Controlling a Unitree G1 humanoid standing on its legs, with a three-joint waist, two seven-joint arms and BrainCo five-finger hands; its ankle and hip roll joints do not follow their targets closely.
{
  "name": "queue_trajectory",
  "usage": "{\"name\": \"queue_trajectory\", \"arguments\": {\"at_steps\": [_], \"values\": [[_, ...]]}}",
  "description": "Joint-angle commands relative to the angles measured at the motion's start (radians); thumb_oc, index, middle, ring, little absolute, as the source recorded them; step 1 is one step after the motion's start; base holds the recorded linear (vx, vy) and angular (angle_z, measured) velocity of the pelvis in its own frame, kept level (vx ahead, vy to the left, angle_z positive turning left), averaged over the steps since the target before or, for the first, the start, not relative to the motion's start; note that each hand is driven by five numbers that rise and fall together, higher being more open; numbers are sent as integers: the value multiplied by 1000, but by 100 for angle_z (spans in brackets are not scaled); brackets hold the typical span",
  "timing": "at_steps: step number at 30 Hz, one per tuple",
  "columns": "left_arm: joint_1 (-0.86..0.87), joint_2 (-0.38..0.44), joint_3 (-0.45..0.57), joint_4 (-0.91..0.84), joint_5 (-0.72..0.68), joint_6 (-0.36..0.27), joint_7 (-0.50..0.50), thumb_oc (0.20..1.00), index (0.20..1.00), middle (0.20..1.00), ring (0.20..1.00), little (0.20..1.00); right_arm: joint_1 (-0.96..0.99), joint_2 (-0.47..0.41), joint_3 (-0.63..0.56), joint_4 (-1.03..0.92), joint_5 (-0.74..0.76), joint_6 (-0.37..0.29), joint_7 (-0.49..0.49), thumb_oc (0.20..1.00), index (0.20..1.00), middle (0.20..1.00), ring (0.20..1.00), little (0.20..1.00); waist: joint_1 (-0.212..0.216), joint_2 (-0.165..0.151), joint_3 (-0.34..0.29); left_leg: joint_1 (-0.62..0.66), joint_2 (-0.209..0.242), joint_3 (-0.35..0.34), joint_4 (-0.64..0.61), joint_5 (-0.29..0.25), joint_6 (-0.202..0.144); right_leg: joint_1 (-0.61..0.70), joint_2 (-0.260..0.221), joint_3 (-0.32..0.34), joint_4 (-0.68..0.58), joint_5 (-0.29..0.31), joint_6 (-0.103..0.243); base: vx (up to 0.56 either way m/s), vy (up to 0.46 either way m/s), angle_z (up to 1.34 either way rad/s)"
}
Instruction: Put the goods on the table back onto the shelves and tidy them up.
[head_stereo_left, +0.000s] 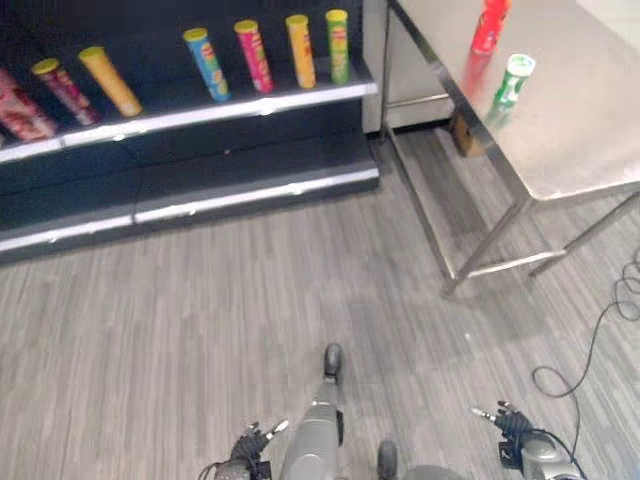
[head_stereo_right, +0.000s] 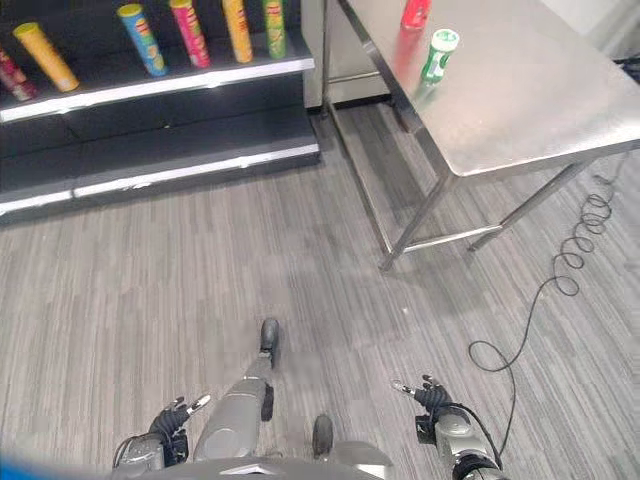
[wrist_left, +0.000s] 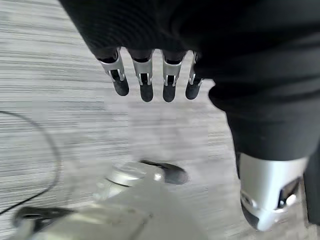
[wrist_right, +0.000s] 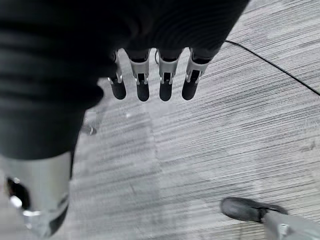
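Both robot hands (left (head_stereo_left: 243, 452), right (head_stereo_left: 512, 424)) hang spread, empty. Risk: short green can topples off steel worktop (head_stereo_left: 590, 120) beside red tube (head_stereo_left: 487, 28) if clipped.

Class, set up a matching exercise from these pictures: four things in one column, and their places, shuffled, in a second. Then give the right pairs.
Things:
1. green can
2. blue can
3. left hand
4. red can

Places:
A. on the shelf
B. low over the floor, open and empty
C. on the table, nearer its front edge
D. on the table, farther back

Pairs: 1-C, 2-A, 3-B, 4-D
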Motion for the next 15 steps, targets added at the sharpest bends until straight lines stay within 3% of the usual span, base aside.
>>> {"name": "queue_trajectory", "arguments": {"at_steps": [1,5,7,8,9,10,12,15], "values": [[-10,68,-30,-81,11,-25,3,1000,1000,1000,1000,1000,16,-17,3,-103,-37,-19,2,1000,1000,1000,1000,1000,-4,-38,-62,-52,34,20,124,11,-39,-11,-124,-52,199,16,162,393,300,-43],[-41,97,-41,-92,25,-20,4,1000,1000,1000,1000,1000,-4,-13,-11,-92,-34,-17,-2,1000,1000,1000,1000,1000,-23,-50,-60,25,-11,50,119,-73,28,-123,-171,-60,438,228,218,233,232,-7],[-53,107,-48,-88,36,-17,9,1000,1000,1000,1000,1000,-9,-14,-20,-90,-38,-17,-12,1000,1000,1000,1000,1000,-37,-32,-50,71,-13,55,107,-98,47,-177,-182,-86,542,310,219,195,234,7],[-62,110,-57,-85,41,-17,12,1000,1000,1000,1000,1000,-11,-13,-25,-89,-37,-17,-17,1000,1000,1000,1000,1000,-50,-17,-38,107,-11,51,92,-107,53,-218,-182,-99,598,317,210,126,152,21],[-62,110,-57,-85,41,-17,11,1000,1000,1000,1000,1000,-11,-13,-25,-89,-37,-17,-17,1000,1000,1000,1000,1000,-50,-17,-38,107,-11,51,92,-107,53,-218,-182,-99,598,317,210,341,251,36],[-90,120,-71,-85,49,-21,14,1000,1000,1000,1000,1000,-5,-7,-39,-33,-41,-14,-42,1000,1000,1000,1000,1000,-88,18,-3,187,-12,33,64,-135,61,-321,-165,-160,571,169,164,327,185,18],[-100,122,-81,-84,55,-22,16,1000,1000,1000,1000,1000,-3,-1,-45,-1,-33,-7,-44,1000,1000,1000,1000,1000,-103,29,5,200,-16,20,69,-146,64,-340,-131,-179,501,98,151,259,125,1],[-108,124,-86,-73,69,-20,9,1000,1000,1000,1000,1000,6,3,-47,43,-36,1,-40,1000,1000,1000,1000,1000,-116,32,13,241,-27,13,60,-168,65,-374,-99,-194,429,63,149,182,36,31]]}}
